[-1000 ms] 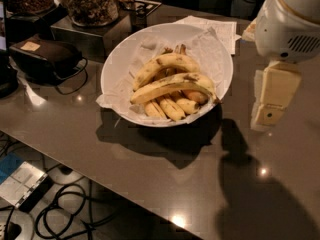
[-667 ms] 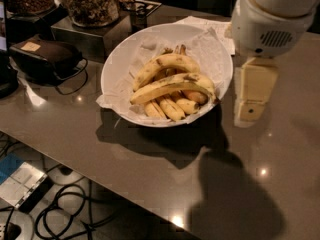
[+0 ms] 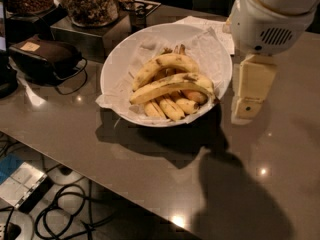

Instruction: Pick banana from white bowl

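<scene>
The white bowl (image 3: 111, 72), lined with crumpled white paper, stands in the middle of the dark table. The banana (image 3: 170, 87), long and gently curved with brown speckles, lies across the top of the pile in the bowl. A shorter, more arched banana (image 3: 162, 64) lies behind it, and small stubby bananas (image 3: 170, 109) lie under it. My gripper (image 3: 247, 106) hangs from the white arm just right of the bowl's rim, higher than the bowl, apart from the banana and holding nothing that I can see.
Glass jars of snacks (image 3: 90, 3) stand on a metal box at the back left. A dark pouch with a cable (image 3: 46, 56) lies left of the bowl. Flat white paper sheets (image 3: 202, 23) lie behind the bowl. The table's front edge runs diagonally; cables (image 3: 65, 209) lie on the floor below.
The arm and gripper have moved left, closer to the bowl's right rim. The bowl and bananas have not moved.
</scene>
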